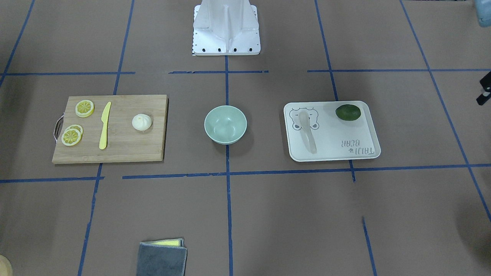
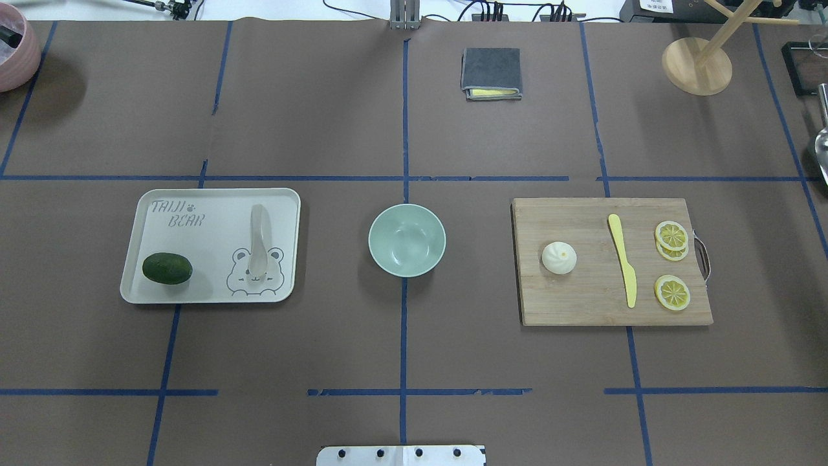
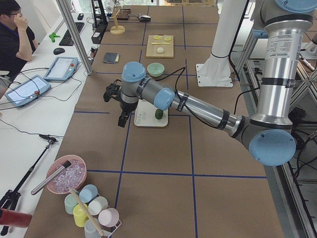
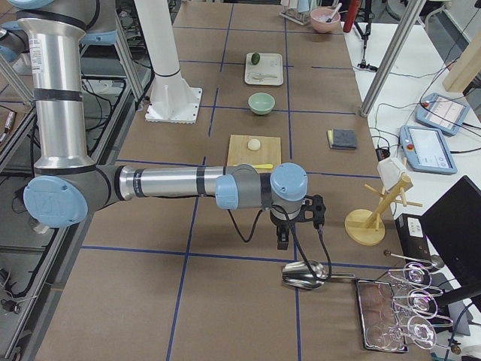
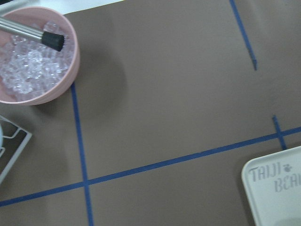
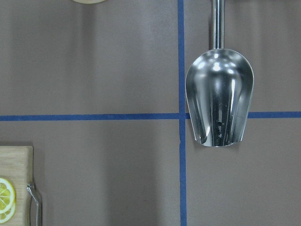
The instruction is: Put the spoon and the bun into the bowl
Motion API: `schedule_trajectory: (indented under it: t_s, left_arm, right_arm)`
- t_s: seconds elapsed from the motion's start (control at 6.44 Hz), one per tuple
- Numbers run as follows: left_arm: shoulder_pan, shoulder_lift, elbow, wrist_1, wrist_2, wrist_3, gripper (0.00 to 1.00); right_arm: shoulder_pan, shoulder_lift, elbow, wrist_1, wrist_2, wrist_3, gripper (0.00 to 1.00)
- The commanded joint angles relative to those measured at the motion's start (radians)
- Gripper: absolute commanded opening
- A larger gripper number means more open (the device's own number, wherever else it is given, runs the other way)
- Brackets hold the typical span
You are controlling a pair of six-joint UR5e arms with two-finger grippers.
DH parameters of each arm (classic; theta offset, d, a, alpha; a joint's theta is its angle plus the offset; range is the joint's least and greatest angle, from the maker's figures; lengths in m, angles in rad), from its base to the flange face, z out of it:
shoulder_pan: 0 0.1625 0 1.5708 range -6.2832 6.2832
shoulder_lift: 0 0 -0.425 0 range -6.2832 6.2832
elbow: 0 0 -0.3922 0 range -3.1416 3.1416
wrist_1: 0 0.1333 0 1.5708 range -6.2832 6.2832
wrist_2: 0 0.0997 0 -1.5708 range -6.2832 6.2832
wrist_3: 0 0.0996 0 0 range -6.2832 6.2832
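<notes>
The pale spoon lies on a white bear-print tray, scoop on the bear's face. The white bun sits on a wooden cutting board. The mint-green bowl stands empty between them. My left gripper hovers beyond the tray's outer end, far from the spoon. My right gripper hovers beyond the board, near a metal scoop. Both grippers are open.
A dark green avocado shares the tray. A yellow knife and lemon slices lie on the board. A folded grey cloth, a wooden stand, a metal scoop and a pink ice bowl sit around the edges.
</notes>
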Motion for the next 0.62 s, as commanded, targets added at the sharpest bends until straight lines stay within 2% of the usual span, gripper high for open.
schedule_trajectory:
  t_s: [0.0, 0.16, 0.31, 0.47]
  left_arm:
    - [0.193, -0.098, -0.055, -0.003, 0.048, -0.313, 1.0]
    - [0.332, -0.184, -0.031, -0.003, 0.146, -0.497, 1.0]
    - [0.431, -0.247, 0.013, -0.005, 0.218, -0.614, 1.0]
    - [0.523, -0.281, 0.093, -0.058, 0.289, -0.703, 1.0]
  right_arm:
    - [-0.015, 0.012, -0.001, 0.004, 0.0, 0.034, 1.0]
    - [-0.043, 0.017, 0.037, 0.006, 0.0, 0.072, 1.0]
    - [-0.076, 0.025, 0.095, 0.007, -0.001, 0.198, 1.0]
    - [-0.136, 0.028, 0.154, 0.03, -0.003, 0.309, 1.0]
